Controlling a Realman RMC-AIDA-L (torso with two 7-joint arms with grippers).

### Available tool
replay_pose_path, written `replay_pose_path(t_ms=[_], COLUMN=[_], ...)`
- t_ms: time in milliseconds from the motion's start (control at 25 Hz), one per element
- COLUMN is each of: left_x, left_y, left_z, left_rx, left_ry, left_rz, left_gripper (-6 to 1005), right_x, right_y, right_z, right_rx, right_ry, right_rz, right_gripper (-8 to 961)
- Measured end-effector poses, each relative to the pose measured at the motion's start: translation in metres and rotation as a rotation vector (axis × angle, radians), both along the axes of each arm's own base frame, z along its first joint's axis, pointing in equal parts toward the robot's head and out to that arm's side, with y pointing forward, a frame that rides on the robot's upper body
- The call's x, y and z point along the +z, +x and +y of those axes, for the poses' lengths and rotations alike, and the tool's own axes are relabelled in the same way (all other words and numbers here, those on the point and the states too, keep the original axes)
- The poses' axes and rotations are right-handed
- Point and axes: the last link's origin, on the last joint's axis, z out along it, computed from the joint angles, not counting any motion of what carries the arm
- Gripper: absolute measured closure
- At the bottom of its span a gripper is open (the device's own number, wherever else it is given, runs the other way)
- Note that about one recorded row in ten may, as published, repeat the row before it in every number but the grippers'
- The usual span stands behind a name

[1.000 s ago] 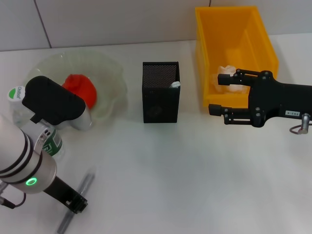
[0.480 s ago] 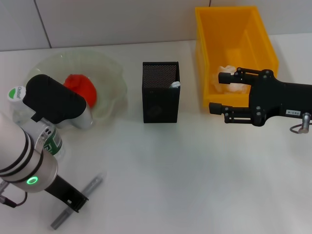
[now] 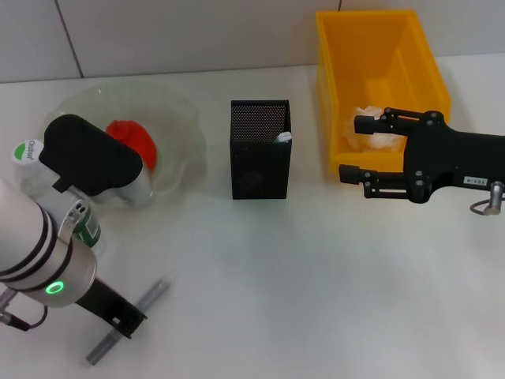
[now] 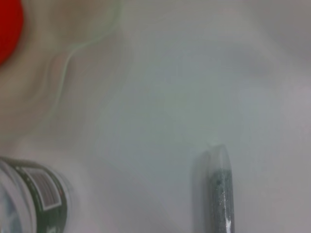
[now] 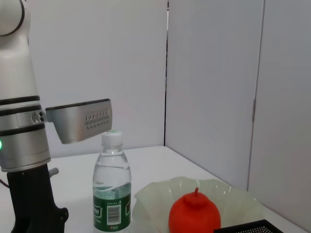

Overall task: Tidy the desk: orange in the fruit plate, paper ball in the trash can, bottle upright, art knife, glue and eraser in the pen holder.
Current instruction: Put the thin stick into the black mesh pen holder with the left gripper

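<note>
The orange [image 3: 132, 144] is sitting in the clear fruit plate [image 3: 177, 118] at the far left of the white table [image 3: 300, 276]. The black mesh pen holder [image 3: 260, 150] is standing mid-table, with a pale object peeking over its rim at one corner; what it is cannot be made out. The paper ball [image 3: 377, 130] is lying inside the yellow trash can [image 3: 379, 47], partly covered by the right tool [image 3: 350, 148], whose fingers are spread wide at the bin's near wall, gripping nothing. The bottle [image 5: 112, 187] is standing upright beside the plate, mostly hidden by the left arm in the head view. The left tool [image 3: 125, 320] is sitting low over the grey art knife [image 3: 130, 320] on the near-left table; its fingers are closed on it.
</note>
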Motion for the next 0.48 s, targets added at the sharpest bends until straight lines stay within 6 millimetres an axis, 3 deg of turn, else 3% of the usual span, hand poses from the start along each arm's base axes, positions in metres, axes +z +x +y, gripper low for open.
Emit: replay_pose_path(t_ms=[480], left_x=[0.004], left_y=[0.027], left_z=[-0.002], left_rx=[-0.073], left_ry=[0.013], left_rz=[-0.087], left_gripper=[856], right_x=[0.005], right_y=[0.001], right_z=[0.0], right_rx=[-0.005], right_ry=[0.028], right_rz=[0.023], right_gripper=[185])
